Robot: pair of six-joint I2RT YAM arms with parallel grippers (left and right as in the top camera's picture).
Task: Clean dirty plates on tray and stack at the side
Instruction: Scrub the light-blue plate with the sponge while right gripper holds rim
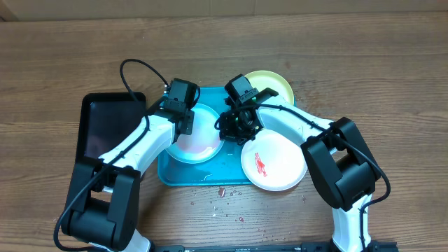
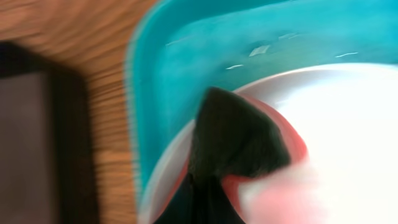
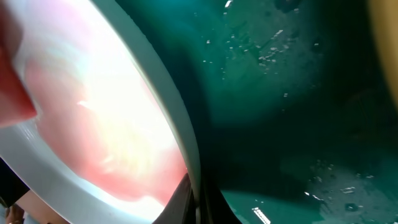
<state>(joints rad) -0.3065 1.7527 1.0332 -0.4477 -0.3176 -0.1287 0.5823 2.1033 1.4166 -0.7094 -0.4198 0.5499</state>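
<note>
Black tray (image 1: 112,126): far left on desk (image 1: 56,63), just beside the tray (image 1: 210,175).

Left hand (image 1: 187,126): low over left part of blue plate (image 1: 199,143). Wrist view is motion-blurred. A dark and red sponge or cloth in its grip is over the plate's inner rim. Closed.

Blue plate: flat in the tray's left half, centre pale with a pink film.

Tray: turquoise, mid-desk. Bare floor at the right shows small specks in the right wrist view.

Right hand (image 1: 234,129): at the blue plate's right edge. In the wrist view dark fingertips (image 3: 186,202) sit either side of the plate rim, so it is clamped on the blue plate.

Green plate (image 1: 273,84): at the tray's far right corner, overlapping the rim.

White plate (image 1: 280,164): at the tray's near right side, partly over its edge, red smear (image 1: 261,164) left of centre.

Crumbs (image 1: 220,191): reddish, on desk in front of the tray.
</note>
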